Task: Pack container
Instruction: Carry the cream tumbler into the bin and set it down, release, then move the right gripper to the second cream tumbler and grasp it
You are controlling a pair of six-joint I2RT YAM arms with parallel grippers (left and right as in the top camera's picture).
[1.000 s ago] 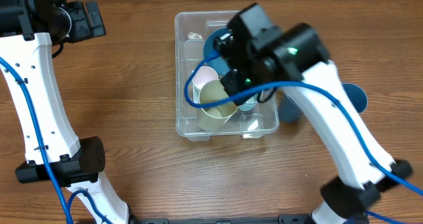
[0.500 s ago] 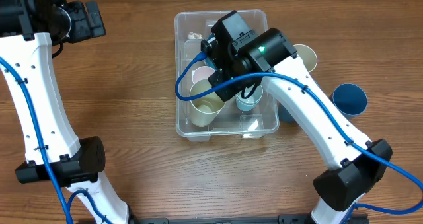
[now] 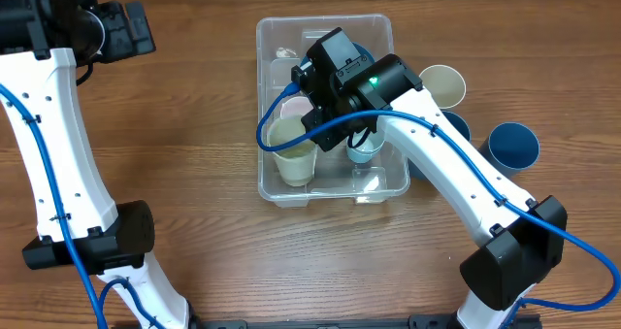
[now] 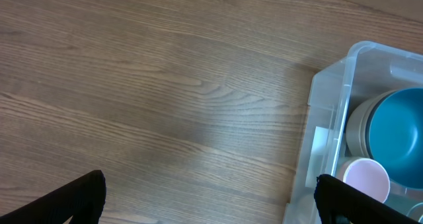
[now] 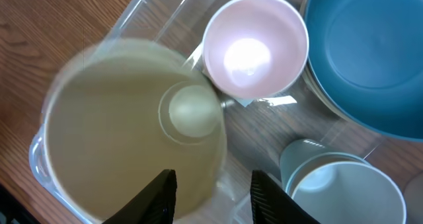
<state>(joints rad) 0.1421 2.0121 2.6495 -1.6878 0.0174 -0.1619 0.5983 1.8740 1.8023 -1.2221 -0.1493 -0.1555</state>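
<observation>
Since the container (image 3: pixel 275 33) sits mid-table, slightly toward 12 o'clock, with a blue bowl (image 5: pixel 370 59) and pink cup (image 5: pixel 254 45) inside, the cream cup (image 5: pixel 125 138) at its 7 o'clock corner looks blurred, perhaps unsettled. Our right gripper (image 5: pixel 213 197) is spread astride that cup's wall; our left gripper (image 4: pixel 211 204), at 10 o'clock, is spread too. We fear the inner finger snagging the rim on lifting, tipping it.

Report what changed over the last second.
The right gripper swung left across the container, carrying the cream cup from tilted mid-container to upright in the near-left corner. Its jaws now stand apart around the rim, so the cup looks released. The container, pink cup, blue bowl and left gripper stayed put.
</observation>
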